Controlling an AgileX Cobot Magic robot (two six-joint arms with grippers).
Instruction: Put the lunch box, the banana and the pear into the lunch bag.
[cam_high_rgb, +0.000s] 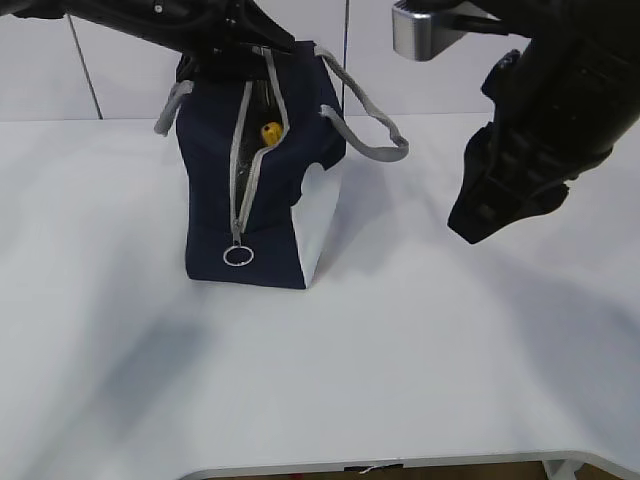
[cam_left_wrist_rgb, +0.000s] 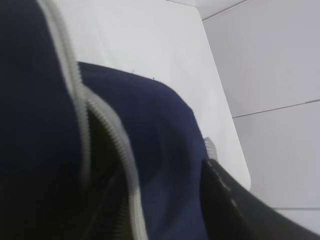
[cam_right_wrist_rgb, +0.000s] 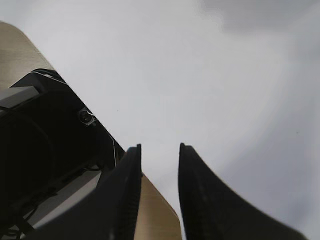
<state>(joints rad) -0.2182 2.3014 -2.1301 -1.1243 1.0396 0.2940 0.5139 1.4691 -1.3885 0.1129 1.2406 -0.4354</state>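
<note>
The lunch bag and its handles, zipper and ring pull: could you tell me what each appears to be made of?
The lunch bag looks like matte navy woven fabric: it sags and creases softly. Its side panel is white, probably a smoother coated cloth. The handles look like flat grey webbing that bends in loops. The zipper has grey tape; its teeth are too small to judge. The ring pull looks like thin shiny metal.

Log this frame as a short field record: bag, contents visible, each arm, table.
bag: navy lunch bag upright on the white table, zipper open, ring pull at the bottom end
contents visible: something yellow in the opening; which fruit, cannot tell
left arm: over the bag's top; jaws hidden
right gripper: raised off to the bag's side, jaws apart, empty
table: nothing else of the task lies on it
</note>
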